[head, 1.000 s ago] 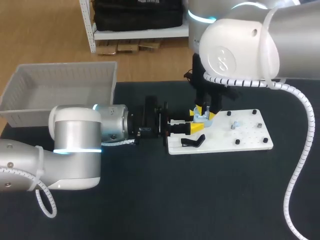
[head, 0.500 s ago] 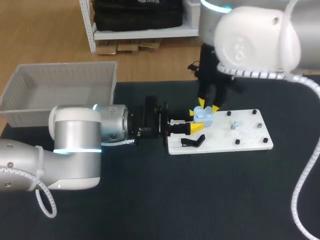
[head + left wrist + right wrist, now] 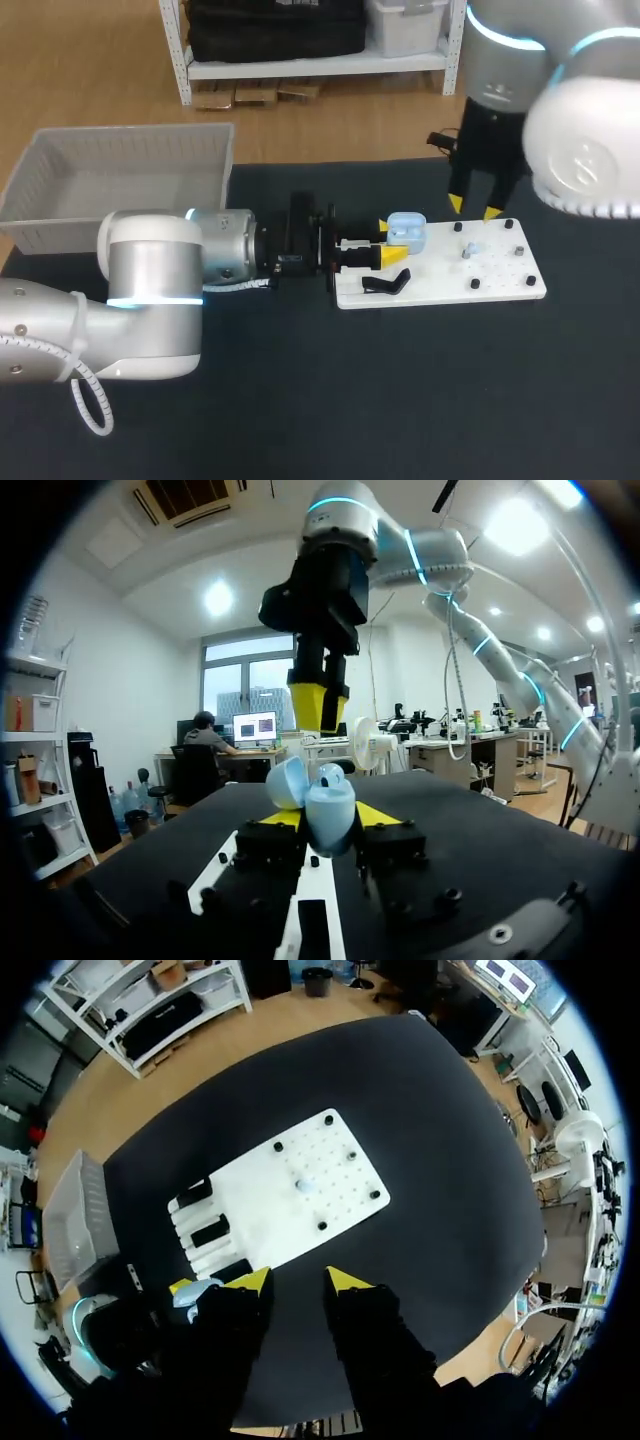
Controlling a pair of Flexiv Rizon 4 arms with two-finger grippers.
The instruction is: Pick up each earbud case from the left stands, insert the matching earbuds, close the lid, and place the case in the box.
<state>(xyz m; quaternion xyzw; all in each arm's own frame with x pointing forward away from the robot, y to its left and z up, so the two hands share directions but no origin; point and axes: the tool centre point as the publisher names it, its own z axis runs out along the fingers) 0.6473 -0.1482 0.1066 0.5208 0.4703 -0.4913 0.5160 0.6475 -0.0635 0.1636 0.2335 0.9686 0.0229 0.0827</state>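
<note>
A pale blue earbud case [image 3: 406, 231] with its lid open is held at the left end of the white board [image 3: 500, 285]. My left gripper [image 3: 391, 243] is shut on it from both sides. The left wrist view shows the case [image 3: 329, 812] upright between the yellow fingertips [image 3: 377, 814]. My right gripper [image 3: 474, 208] hangs open and empty above the board's far edge, right of the case. In the right wrist view it [image 3: 299, 1280] looks down on the board [image 3: 262, 1203]. One small pale earbud [image 3: 470, 247] lies on the board.
A black stand piece [image 3: 386, 283] lies on the board's near left corner. Black pegs [image 3: 519, 250] stick up around the board. The grey box [image 3: 60, 215] stands at the table's back left, behind my left arm.
My right gripper has lifted off the earbud case and swung to the right and back, with its fingers spread wider. The left arm and the case have stayed put.
</note>
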